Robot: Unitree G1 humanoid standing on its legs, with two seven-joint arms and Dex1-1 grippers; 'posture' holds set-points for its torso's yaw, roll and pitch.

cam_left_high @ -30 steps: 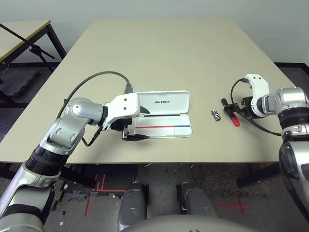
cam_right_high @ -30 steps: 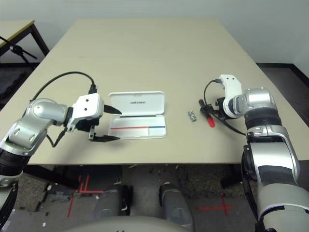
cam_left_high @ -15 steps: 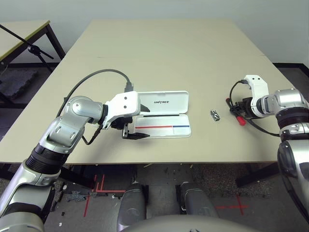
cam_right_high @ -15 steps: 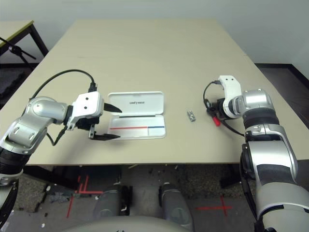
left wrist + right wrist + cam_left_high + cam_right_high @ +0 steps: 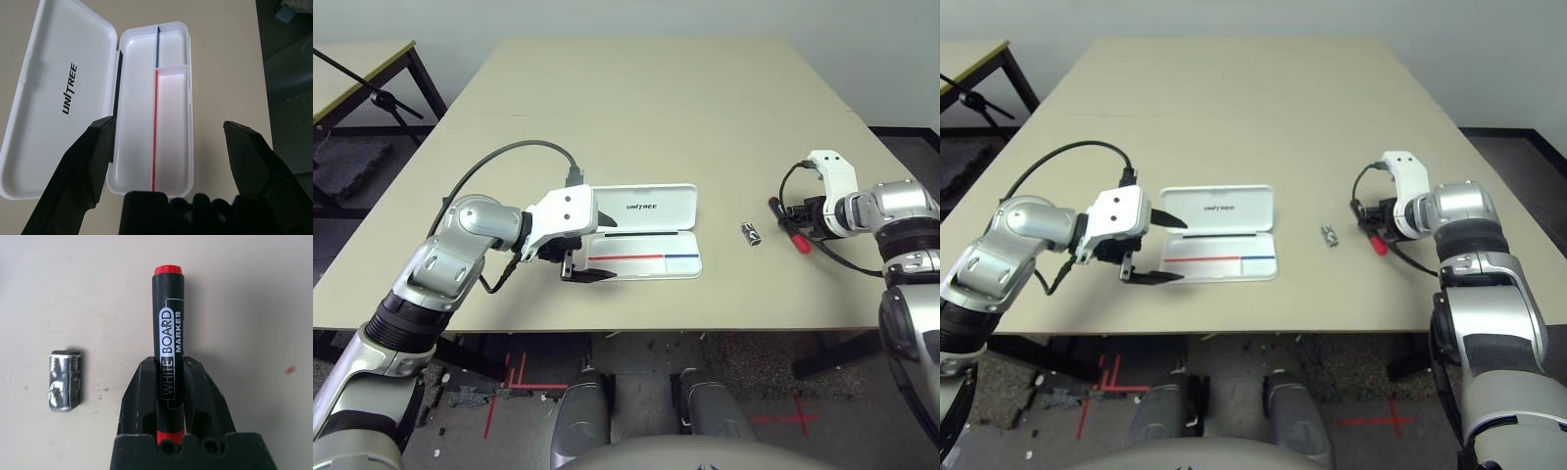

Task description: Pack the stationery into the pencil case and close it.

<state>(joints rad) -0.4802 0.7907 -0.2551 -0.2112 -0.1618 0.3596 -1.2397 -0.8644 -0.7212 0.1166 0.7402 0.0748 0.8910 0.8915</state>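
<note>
Packing is at its pick-up step, judged from how things lie. At the left, the left pincer (image 5: 590, 257) is held wide apart at the near left end of the pencil case (image 5: 646, 257), one finger over the hinge line and the other off the tray's front edge; nothing is gripped. The case lies open on the table (image 5: 656, 108), its lid (image 5: 58, 93) folded back flat and marked with black lettering, its tray (image 5: 146, 107) divided by a red and blue line (image 5: 155, 127); no stationery is seen in the part of the tray that the left wrist view shows. Between the case and the right arm, the stubby silver-and-black piece (image 5: 750, 233) rests alone on the table, well apart from the case. At the right, the right pincer (image 5: 170, 382) is closed on the whiteboard marker (image 5: 169, 333), gripped across its black barrel with the red end pointing away from the wrist; whether the marker is clear of the table cannot be told. A lime-green and white stick is not made out in these views.

The next move is judged to call for the marker to be carried left over the stubby piece and laid lengthwise into the tray's long compartment. Care is needed that the marker is turned parallel to the divider, so that the lid can later be shut.
</note>
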